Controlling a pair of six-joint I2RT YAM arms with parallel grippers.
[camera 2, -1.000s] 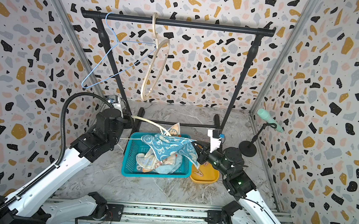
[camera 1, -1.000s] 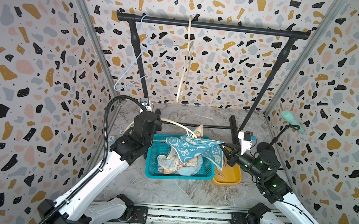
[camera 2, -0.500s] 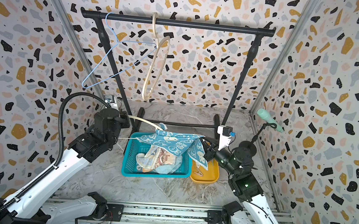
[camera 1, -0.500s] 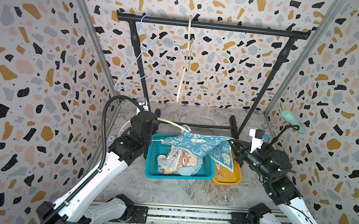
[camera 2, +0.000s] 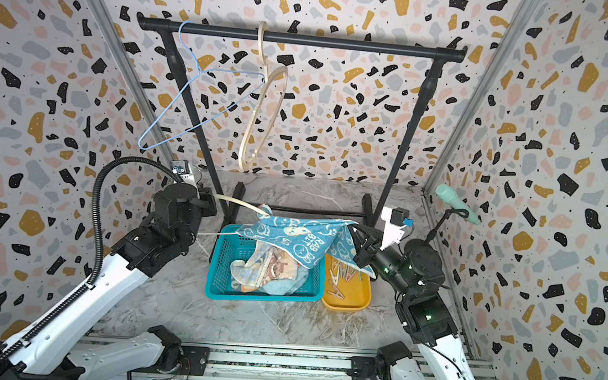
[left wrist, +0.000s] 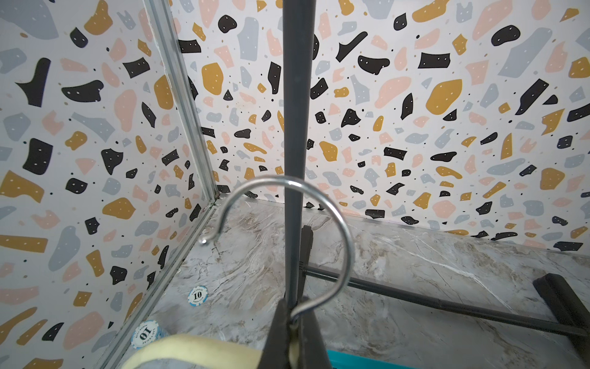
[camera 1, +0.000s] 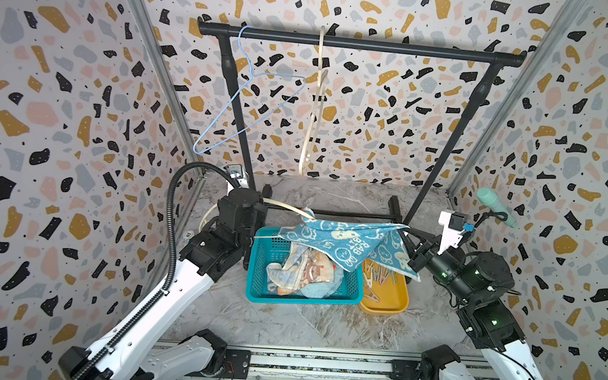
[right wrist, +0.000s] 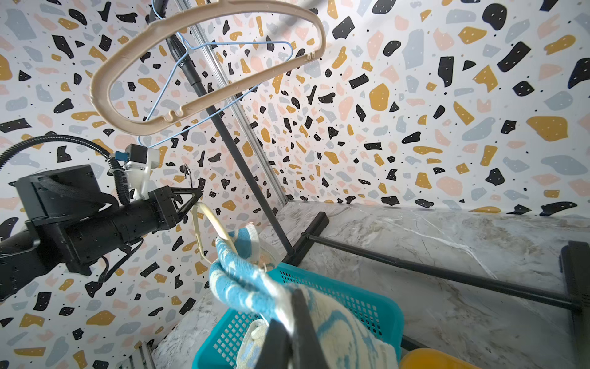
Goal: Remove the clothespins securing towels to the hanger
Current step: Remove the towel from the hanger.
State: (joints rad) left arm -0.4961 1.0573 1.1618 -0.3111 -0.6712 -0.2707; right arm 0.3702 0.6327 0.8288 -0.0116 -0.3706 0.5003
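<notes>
1. Within the last second the right hand (camera 1: 411,244) has been drawn back toward its own side, shut on a corner of the teal rabbit towel (camera 1: 339,238). The cloth was bunched before and is now stretched out above the basket and the tray
2. Under the stretched cloth the clothespins (camera 1: 377,274) are heaped in the yellow tray (camera 1: 384,308). The other two towels (camera 1: 303,276) lie crumpled in the teal basket (camera 1: 301,300) just beside it
3. The far end of the towel is still gathered round one arm of the cream hanger (camera 1: 282,208). That hanger is gripped just under its metal hook (left wrist: 348,242) by the closed left hand (right wrist: 195,199)
4. The pull is judged to be the last towel being drawn off. Possibly no peg is left at the gathered end, but this cannot be made out
5. The tabletop (camera 1: 321,326) is grey marble-patterned and bare in front of the basket. Two poker chips (left wrist: 198,295) are seen by the corner near the left arm
6. Farthest back a black rack (camera 1: 362,46) is hung with a blue wire hanger (camera 1: 278,75) and a second cream hanger (camera 1: 316,106), both bare. The space is closed in by terrazzo-print walls (camera 1: 60,105)
</notes>
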